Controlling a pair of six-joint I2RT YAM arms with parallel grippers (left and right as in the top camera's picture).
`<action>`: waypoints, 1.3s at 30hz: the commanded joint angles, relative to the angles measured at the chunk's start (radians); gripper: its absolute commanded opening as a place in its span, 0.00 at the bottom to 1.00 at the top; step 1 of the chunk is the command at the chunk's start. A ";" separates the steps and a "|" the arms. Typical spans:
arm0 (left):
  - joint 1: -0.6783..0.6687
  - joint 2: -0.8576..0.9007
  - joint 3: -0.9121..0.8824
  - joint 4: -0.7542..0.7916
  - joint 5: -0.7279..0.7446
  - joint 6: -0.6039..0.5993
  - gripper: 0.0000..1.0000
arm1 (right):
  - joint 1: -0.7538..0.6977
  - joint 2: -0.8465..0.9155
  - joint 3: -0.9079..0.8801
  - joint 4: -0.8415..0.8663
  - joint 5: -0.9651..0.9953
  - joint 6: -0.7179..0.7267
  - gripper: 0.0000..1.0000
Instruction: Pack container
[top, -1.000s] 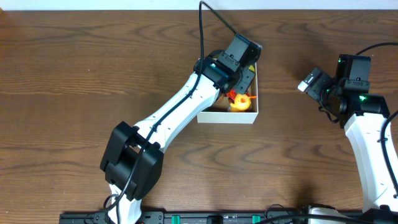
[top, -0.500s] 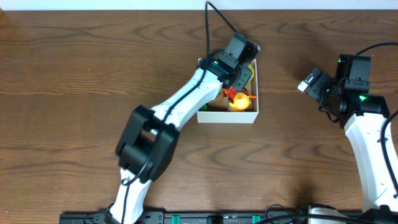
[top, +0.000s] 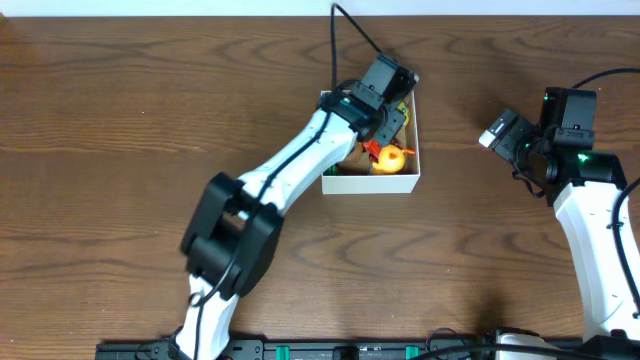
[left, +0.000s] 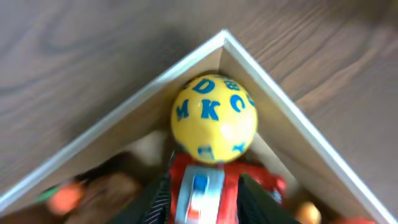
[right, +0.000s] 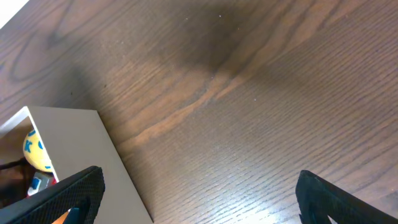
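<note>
Left elbow got swung inward and the container (top: 370, 184), far-middle of the table, nudged slightly right.

Placing step, it seemed: left gripper (left: 204, 208) was sunk in a box corner, fingers set close around a red toy (left: 199, 177) by a yellow letter ball (left: 214, 118). Gripped or released couldn't be told, and a clean let-go and lift-out would be needed. Right gripper (right: 205, 199) was spread wide, well right.
</note>
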 joint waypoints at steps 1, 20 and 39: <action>0.002 -0.099 0.010 -0.068 -0.007 -0.027 0.36 | -0.003 0.002 0.003 -0.001 -0.003 0.012 0.99; -0.097 0.051 -0.054 -0.212 0.039 -0.140 0.36 | -0.003 0.002 0.003 -0.001 -0.003 0.012 0.99; -0.072 -0.239 -0.014 -0.261 -0.087 -0.095 0.36 | -0.003 0.002 0.003 -0.001 -0.003 0.012 0.99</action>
